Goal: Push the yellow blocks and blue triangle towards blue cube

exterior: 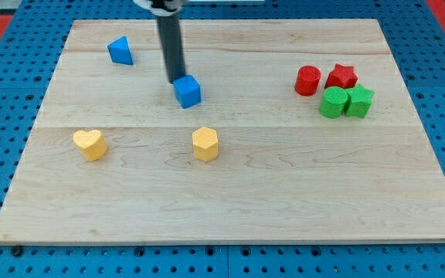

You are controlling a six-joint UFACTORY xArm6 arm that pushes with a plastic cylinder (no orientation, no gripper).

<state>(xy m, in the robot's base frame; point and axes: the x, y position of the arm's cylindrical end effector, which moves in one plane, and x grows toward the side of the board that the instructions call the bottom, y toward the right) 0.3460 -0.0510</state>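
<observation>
— Nearest the camera, what do you have?

— Yellow, twice: the yellow hexagon block (205, 144) towards the view's bottom centre, and the yellow heart block (90, 144) well to its left. Starting from myself, though: my tip (178, 79) is a bare rod with nothing to open or close, and it holds nothing. It sits at the upper left edge of the blue cube (188, 91), touching it or nearly so; I cannot tell which.

— So which step is this?

— By my judgement, none of the gathering is done. Both yellows lie below the cube and apart from it, and the blue triangle (120, 51) stands well off at the view's upper left. Next I should leave the cube without nudging it, get behind one piece on its far side, and push it in.

— Anything in the way?

— No. The red cylinder (307, 80), red star (341, 76), green cylinder (333, 102) and green star (359, 101) cluster at the wooden board's (284, 201) right, clear of every path.
</observation>
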